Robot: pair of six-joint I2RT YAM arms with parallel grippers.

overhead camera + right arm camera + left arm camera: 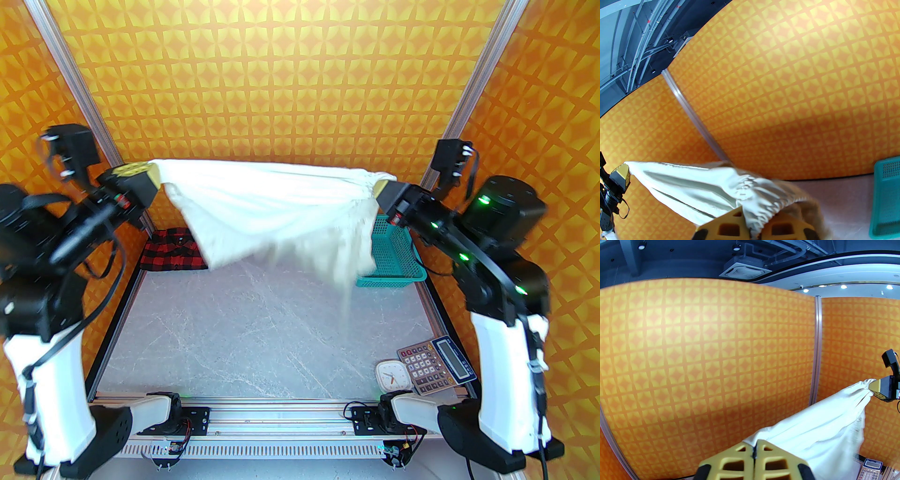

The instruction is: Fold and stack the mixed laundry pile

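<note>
- While both arms hold the cream trousers (276,211) up high over the table (262,328), the cloth is pulled out wide between them. Its bottom edge hangs loose and looks blurry.
- The left gripper (152,174) is pressed together on one end of the trousers. In the left wrist view its two yellow fingers (778,460) meet with only thin cloth between them.
- The right gripper (382,187) pinches the bunched waistband end. In the right wrist view the gathered cloth is squeezed between its fingers.
- I think the step now is to lay the trousers flat so they can be folded.
- To do it well, both arms should come down together at the same speed, so the top edge is straight and tight.
- Let the hanging end touch the table first. Then pull back toward the near side so the cloth lies smooth.
- Both grips should hold on until the cloth rests on the table. If one lets go early, the trousers will drop in a heap.
- Aim for the bare middle of the table, away from the checked shirt (176,251), which lies at the far left corner and looks folded.
- The teal basket (398,253) sits at the far right. The trousers hang in front of part of it. The part I can see has nothing in it.
- A calculator (433,365) and a small clock (393,375) lie at the near right corner, well apart from the cloth.
</note>
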